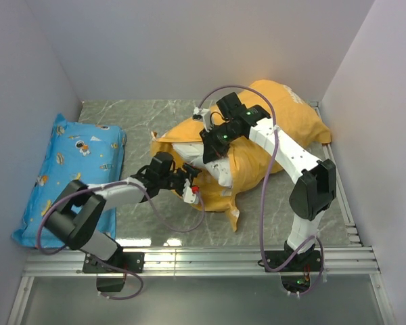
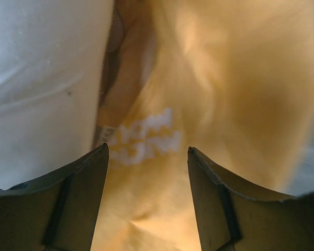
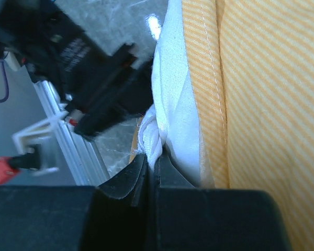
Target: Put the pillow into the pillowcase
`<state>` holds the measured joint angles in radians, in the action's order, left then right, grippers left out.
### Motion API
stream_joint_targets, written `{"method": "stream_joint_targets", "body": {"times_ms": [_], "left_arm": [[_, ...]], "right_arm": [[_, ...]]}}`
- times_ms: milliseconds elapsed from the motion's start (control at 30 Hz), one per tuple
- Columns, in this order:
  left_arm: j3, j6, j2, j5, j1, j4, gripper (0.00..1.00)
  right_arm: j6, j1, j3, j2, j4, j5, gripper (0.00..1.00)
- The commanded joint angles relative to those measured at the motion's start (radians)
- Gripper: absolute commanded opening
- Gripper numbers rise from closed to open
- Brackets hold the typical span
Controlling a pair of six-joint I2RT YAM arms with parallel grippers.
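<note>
The orange pillowcase [image 1: 271,145] lies bunched in the middle and back right of the table. The white pillow [image 1: 188,152] pokes out of its left opening. My left gripper [image 1: 193,181] stands open at the case's near left edge; in the left wrist view its fingers [image 2: 83,193] are spread over orange cloth with a white logo [image 2: 146,138], and the pillow [image 2: 42,78] lies to their left. My right gripper [image 1: 211,154] reaches down at the opening. In the right wrist view it [image 3: 156,159] is shut on a pinch of the pillow's [image 3: 172,99] white fabric, beside the striped pillowcase [image 3: 261,104].
A blue cartoon-print pillow [image 1: 74,169] lies along the left wall. An aluminium rail [image 1: 203,257] runs across the near edge with both arm bases on it. Walls close in the left, back and right. Grey marbled table surface [image 1: 142,118] shows behind the left arm.
</note>
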<state>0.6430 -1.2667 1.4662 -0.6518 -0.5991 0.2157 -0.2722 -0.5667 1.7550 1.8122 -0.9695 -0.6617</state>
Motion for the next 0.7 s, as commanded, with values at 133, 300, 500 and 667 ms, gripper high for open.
{"method": "stream_joint_targets", "body": {"times_ms": [133,300,500,667], "left_arm": [[0.099,-0.135,0.229,0.133,-0.042,0.261,0.69],[0.266,-0.201,0.354,0.144,-0.047,0.049,0.70],[0.533,-0.204,0.503,0.175,-0.045,-0.304,0.54],[0.664,-0.250,0.574,0.215,-0.048,-0.527,0.14]], "right_arm": [[0.050,-0.002,0.000,-0.102,0.006,-0.185,0.00],[0.068,-0.002,0.000,-0.113,-0.001,-0.269,0.00],[0.100,-0.004,-0.015,-0.146,0.012,-0.358,0.00],[0.100,0.004,-0.011,-0.151,0.011,-0.346,0.00]]}}
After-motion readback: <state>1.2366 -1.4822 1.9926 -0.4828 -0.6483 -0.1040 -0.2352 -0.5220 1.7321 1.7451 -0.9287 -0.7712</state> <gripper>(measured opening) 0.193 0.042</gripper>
